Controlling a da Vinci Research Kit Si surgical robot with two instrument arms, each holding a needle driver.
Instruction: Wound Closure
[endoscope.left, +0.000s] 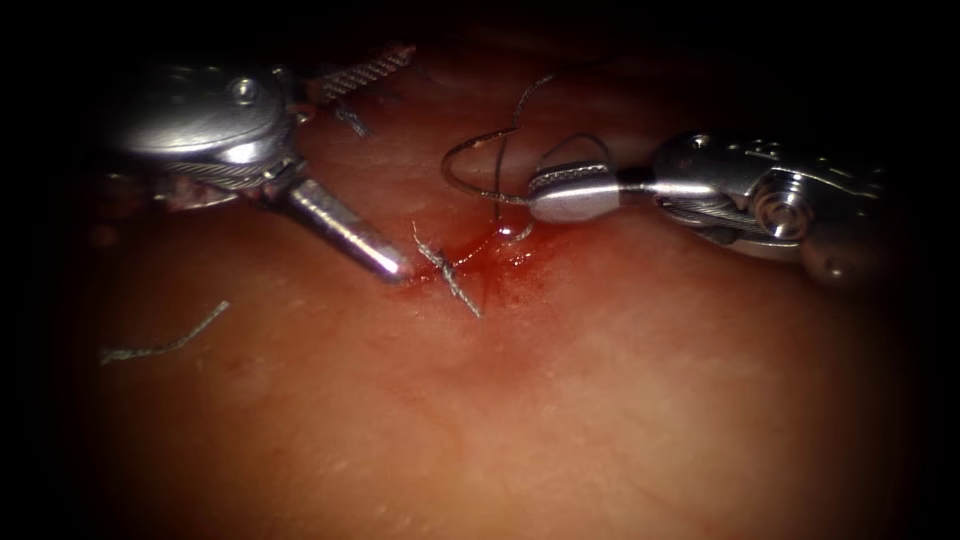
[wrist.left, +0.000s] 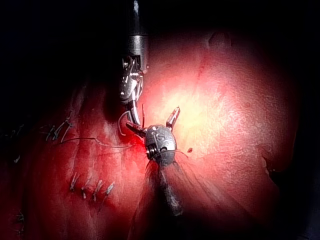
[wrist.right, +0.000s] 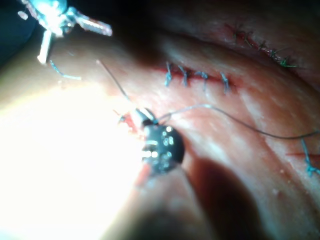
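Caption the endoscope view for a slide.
Right tool grips the needle near its tail above the cut; open left tool holds nothing.

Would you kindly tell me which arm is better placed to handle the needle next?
Probably the right: the right tool is shut on the needle near one end, right of the cut, the curve apparently above the tissue. The left tool is open and holds nothing, one jaw beside the tied stitch.
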